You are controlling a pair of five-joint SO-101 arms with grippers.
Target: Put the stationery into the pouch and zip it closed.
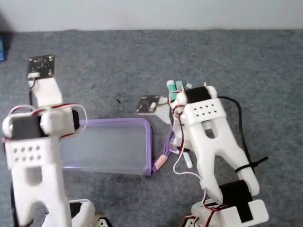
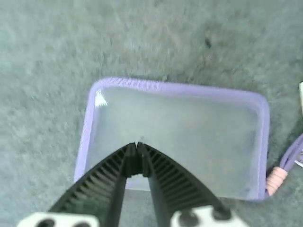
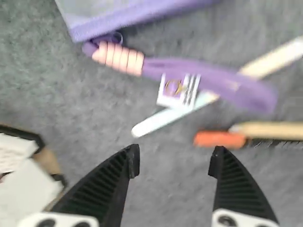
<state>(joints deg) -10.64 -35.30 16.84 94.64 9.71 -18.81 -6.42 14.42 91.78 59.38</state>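
Observation:
A clear pouch with purple trim lies flat on the grey carpet. My left gripper is shut and empty, hovering over the pouch near its long edge. The zip's purple strap with a pink ribbed pull trails off the pouch's corner. My right gripper is open just above the carpet, close to a white pen and an orange marker beside a cream pen. The white pen lies under the strap. Two green-and-white markers stick out beyond the right arm.
Two small grey metal plates are part of my arms, one at the far left and one just behind the pouch's corner. The arm bases stand at the near edge. A pale wall bounds the back.

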